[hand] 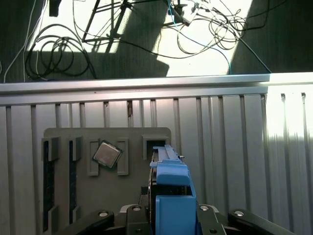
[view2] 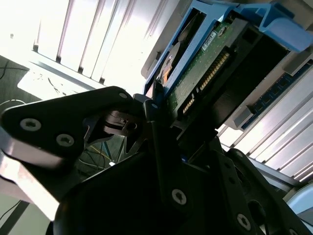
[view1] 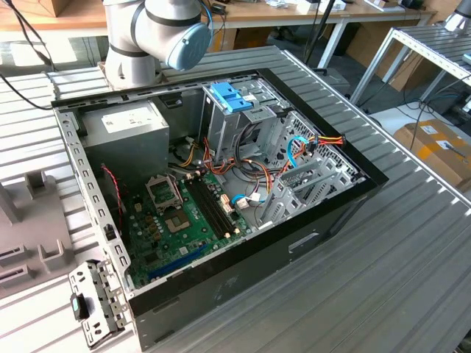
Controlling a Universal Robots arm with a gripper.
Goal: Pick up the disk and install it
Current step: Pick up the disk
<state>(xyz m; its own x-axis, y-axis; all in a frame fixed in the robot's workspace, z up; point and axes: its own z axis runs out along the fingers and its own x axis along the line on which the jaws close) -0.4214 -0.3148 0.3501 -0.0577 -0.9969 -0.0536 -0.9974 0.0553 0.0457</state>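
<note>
My gripper (hand: pixel 171 218) is shut on the disk (hand: pixel 168 196), which shows edge-on with its blue plastic rail towards the camera. In the second wrist view the disk (view2: pixel 205 54) shows its green circuit board, connector row and blue side rail, clamped between the black fingers (view2: pixel 73 122) of the gripper (view2: pixel 156 115). The disk hangs over a grey fixture plate (hand: pixel 63 196), just beside an empty slot (hand: pixel 155 144) in it. The open computer case (view1: pixel 353 184) lies on the table in the exterior view, with a blue bracket (view1: pixel 228 95) on top of its drive cage.
A processor chip (hand: pixel 107 154) rests on the fixture plate. Inside the case are a grey power-supply box (view1: pixel 125 129), a green motherboard (view1: pixel 184 213) and loose cables (view1: pixel 294 151). The arm's base (view1: pixel 140 37) stands behind the case. The slatted metal table (hand: pixel 234 147) ends at an edge with floor cables beyond.
</note>
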